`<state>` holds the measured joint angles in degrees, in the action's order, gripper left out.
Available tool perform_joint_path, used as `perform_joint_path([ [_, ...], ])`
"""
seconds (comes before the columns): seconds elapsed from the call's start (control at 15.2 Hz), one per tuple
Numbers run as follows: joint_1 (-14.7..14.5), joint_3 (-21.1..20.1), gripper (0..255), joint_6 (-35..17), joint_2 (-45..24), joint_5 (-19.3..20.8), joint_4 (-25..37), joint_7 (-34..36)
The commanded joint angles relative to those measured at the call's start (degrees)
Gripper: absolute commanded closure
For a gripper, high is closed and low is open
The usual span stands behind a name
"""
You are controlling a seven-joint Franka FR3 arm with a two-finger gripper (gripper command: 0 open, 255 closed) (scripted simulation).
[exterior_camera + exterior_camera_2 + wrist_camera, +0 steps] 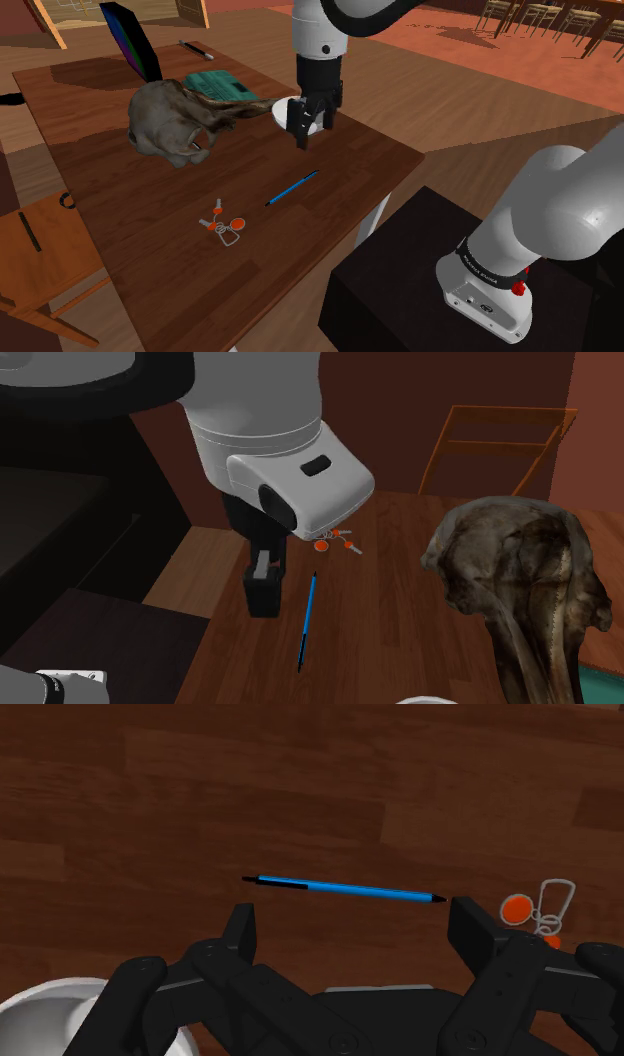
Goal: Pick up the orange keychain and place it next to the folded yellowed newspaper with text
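Under the wrist, the gripper (353, 917) hangs wide open and empty over the table (200, 784) — a blue pen (340, 887) lies just beyond its fingertips. Farther off, past the pen's end, the orange keychain (516, 910) lies flat; a careless approach could sweep the pen into it, or pinch only its thin wire ring and lose it.

The arm (560, 200) is glossy white, built of fat rounded shells with dark grey rings at the joints. One link carries a black band (490, 262) with small white lettering, a red dot (518, 288) beside it, and a flat pale end cap (490, 310) marked with small circles. The white wrist housing (290, 462) has a dark oval recess (317, 466). The gripper (355, 926) is all black, its blocky fingers (240, 932) set on links with round screw recesses.
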<state>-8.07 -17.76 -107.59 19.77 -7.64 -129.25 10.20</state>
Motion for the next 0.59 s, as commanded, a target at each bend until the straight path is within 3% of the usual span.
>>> perform_joint_path([
  [0.0, -0.7, -1.9, 0, -1.6, -3.3, 0.6, 1.7, 1.6],
  [0.53, -3.5, -8.3, 0, -6.5, -19.4, 7.0, 11.6, 9.2],
])
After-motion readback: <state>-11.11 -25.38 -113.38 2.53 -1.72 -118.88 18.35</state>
